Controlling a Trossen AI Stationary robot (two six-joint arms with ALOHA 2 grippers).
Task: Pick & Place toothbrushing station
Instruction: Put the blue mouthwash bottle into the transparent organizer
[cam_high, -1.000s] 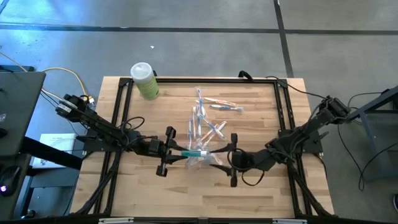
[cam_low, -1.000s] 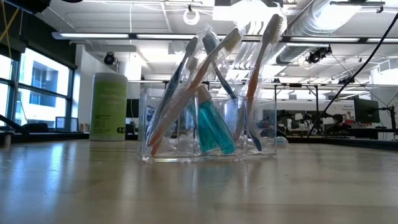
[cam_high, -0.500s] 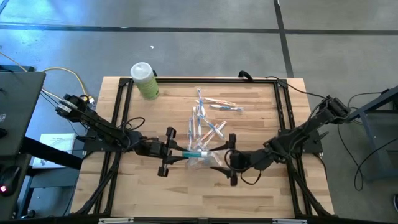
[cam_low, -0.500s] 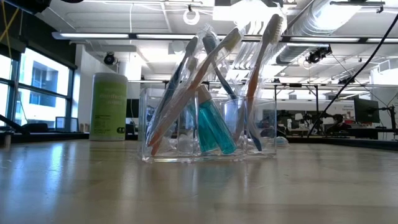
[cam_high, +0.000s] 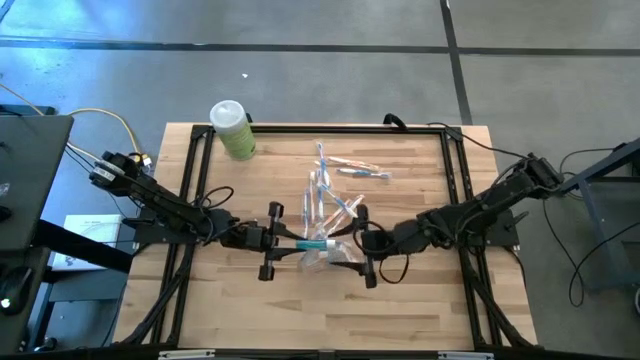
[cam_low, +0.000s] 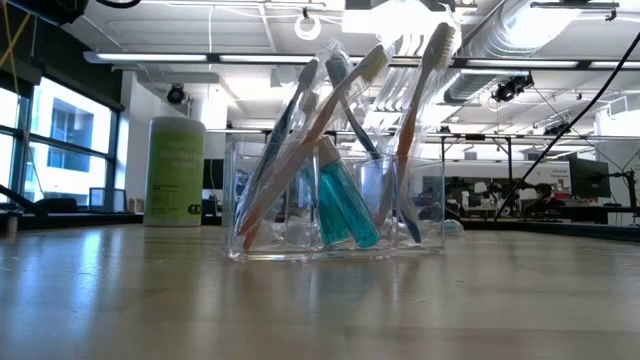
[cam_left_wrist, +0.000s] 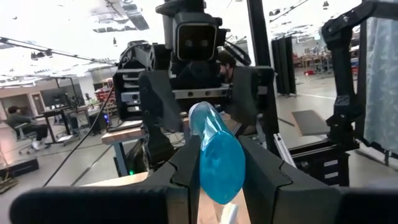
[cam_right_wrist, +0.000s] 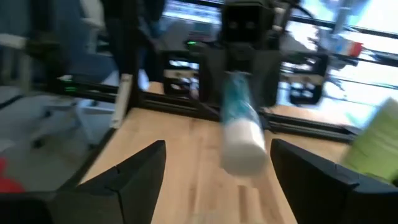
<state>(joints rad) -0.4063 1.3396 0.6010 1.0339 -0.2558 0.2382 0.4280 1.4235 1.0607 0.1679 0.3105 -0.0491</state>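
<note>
Teal tube (cam_right_wrist: 239, 124) with white cap between spread right gripper (cam_right_wrist: 214, 168) fingers, above wooden table (cam_right_wrist: 186, 168).

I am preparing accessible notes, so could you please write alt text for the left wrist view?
The left gripper is shut on a teal tube, held level between its two dark fingers. Directly beyond it, the right gripper faces the camera with its fingers open on either side of the tube's tip. A blurred workshop room lies behind.

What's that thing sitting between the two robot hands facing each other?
A teal tube with a white cap. The left gripper has its fingers shut on its teal end; the right gripper faces its cap, fingers open. High and wrist views show it.
</note>
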